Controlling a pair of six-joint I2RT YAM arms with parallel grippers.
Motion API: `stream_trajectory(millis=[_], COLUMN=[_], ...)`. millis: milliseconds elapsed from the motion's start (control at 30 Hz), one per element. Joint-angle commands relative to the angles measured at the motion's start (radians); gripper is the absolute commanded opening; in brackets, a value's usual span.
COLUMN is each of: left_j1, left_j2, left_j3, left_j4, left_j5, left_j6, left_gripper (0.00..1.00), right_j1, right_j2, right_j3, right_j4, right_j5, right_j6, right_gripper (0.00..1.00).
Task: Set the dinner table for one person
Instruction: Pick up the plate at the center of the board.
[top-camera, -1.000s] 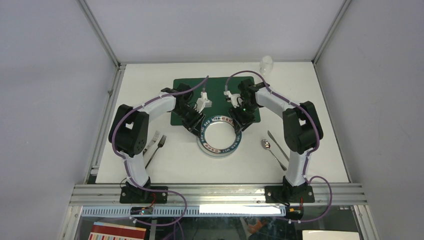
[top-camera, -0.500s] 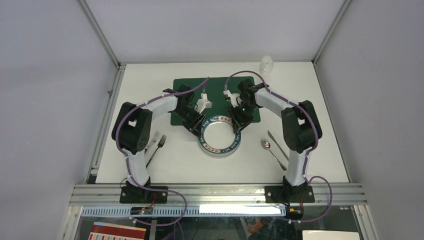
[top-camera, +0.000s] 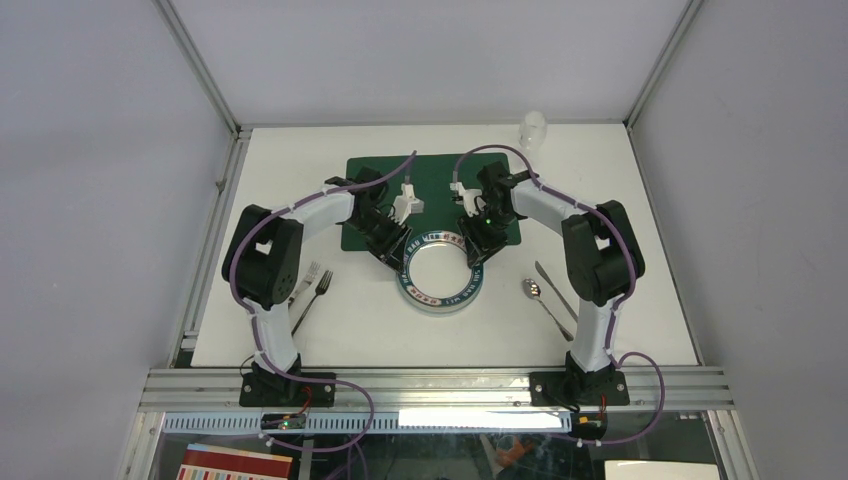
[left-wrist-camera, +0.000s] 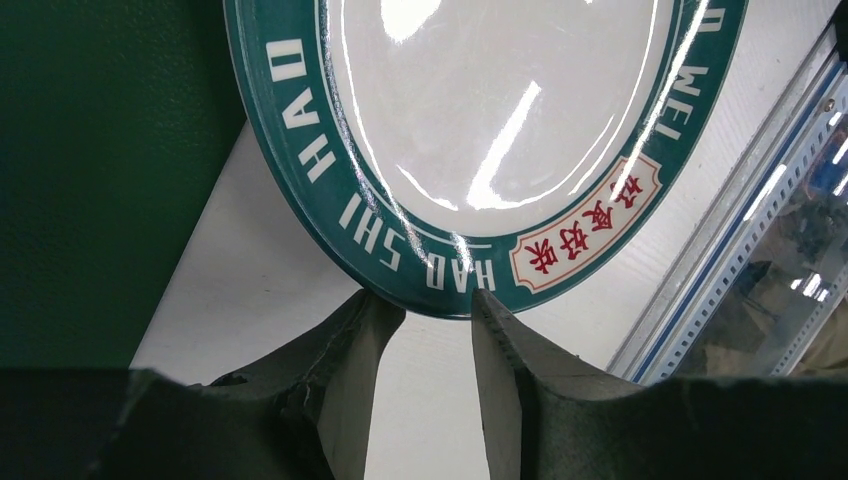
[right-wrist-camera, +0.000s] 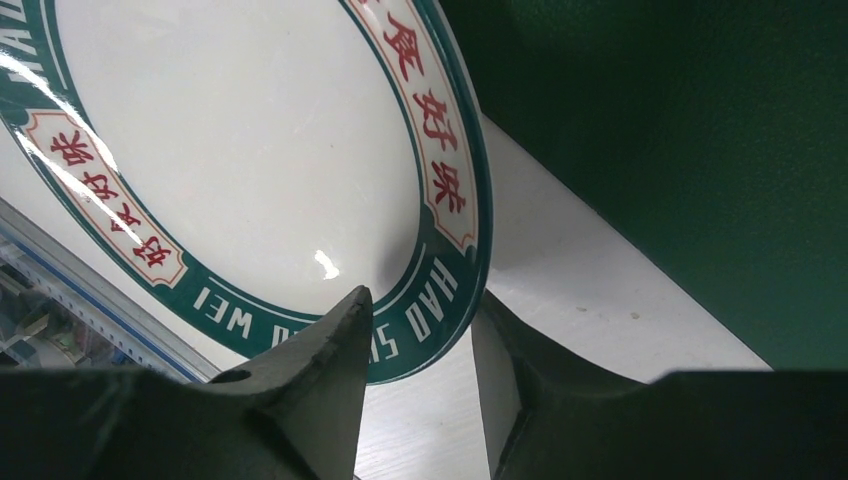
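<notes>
A round plate (top-camera: 438, 272) with a white middle and a green lettered rim lies on the white dinner table (top-camera: 290, 160), its far edge over the near edge of a dark green placemat (top-camera: 432, 168). My left gripper (top-camera: 397, 250) is at the plate's far-left rim. In the left wrist view the rim (left-wrist-camera: 440, 290) sits just between the fingertips (left-wrist-camera: 375, 310). My right gripper (top-camera: 474, 248) is at the far-right rim. In the right wrist view one finger (right-wrist-camera: 345, 320) lies over the rim (right-wrist-camera: 440, 290) and the other sits outside it.
Two forks (top-camera: 310, 285) lie at the near left beside the left arm. A spoon (top-camera: 545, 303) and a knife (top-camera: 555, 288) lie at the near right. A clear drinking glass (top-camera: 533, 127) stands at the far edge, right of the middle. Aluminium framing runs round the table.
The left arm's upper joints have shifted a little to the right. Both grippers stay at the plate's far rim, and the plate has barely moved.
</notes>
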Motion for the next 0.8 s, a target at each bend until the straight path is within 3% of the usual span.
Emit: stream_trajectory(millis=[0, 567, 767], left_j1=[-0.004, -0.004, -0.004], left_j2=[-0.074, -0.035, -0.026], left_j3=[0.045, 0.076, 0.077], left_j4=[0.021, 0.006, 0.013], left_j5=[0.028, 0.055, 0.05], left_j6=[-0.005, -0.001, -0.002], left_gripper=[0.39, 0.39, 0.38], right_j1=[0.001, 0.001, 0.002], right_j2=[-0.021, -0.058, -0.053], right_j3=[0.045, 0.07, 0.065], right_j4=[0.027, -0.024, -0.025], right_j5=[-0.041, -0.065, -0.072], right_j6=[0.001, -0.03, -0.038], right_gripper=[0.43, 0.37, 0.26])
